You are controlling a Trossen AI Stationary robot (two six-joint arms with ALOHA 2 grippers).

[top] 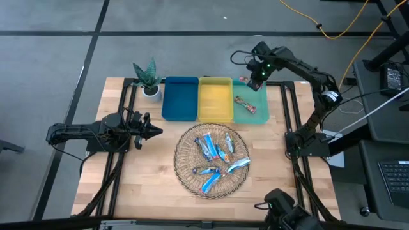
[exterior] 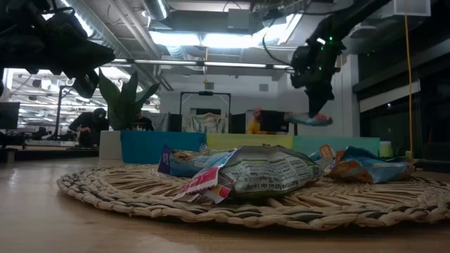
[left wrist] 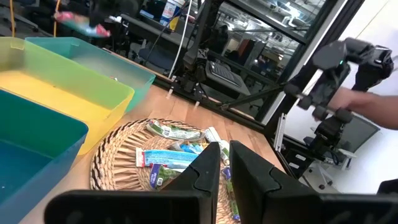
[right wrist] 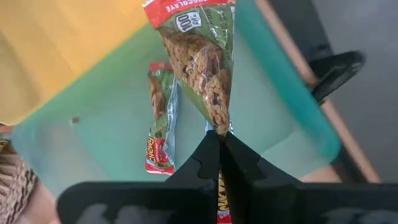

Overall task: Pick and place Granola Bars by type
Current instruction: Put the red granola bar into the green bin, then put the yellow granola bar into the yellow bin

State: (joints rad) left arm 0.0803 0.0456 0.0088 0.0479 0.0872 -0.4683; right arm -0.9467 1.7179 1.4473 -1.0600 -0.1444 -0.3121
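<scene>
One green-wrapped bar [right wrist: 202,68] hangs pinched in the right gripper [right wrist: 221,140] over the green tray [right wrist: 280,106]; left gripper [left wrist: 224,155] pressed together.

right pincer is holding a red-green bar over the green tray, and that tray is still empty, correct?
Not empty. The right wrist view shows one red-green bar already lying in the green tray. The rest holds: the right pincer is shut on a second red-green bar above it.

The light wooden surface [top: 153,172] carries a round woven basket [top: 185,167] near its middle, a blue tray [top: 179,99], yellow tray [top: 215,99] and green tray [top: 255,114] touching in a row, and a small potted plant [top: 148,79] beside the blue one.
</scene>
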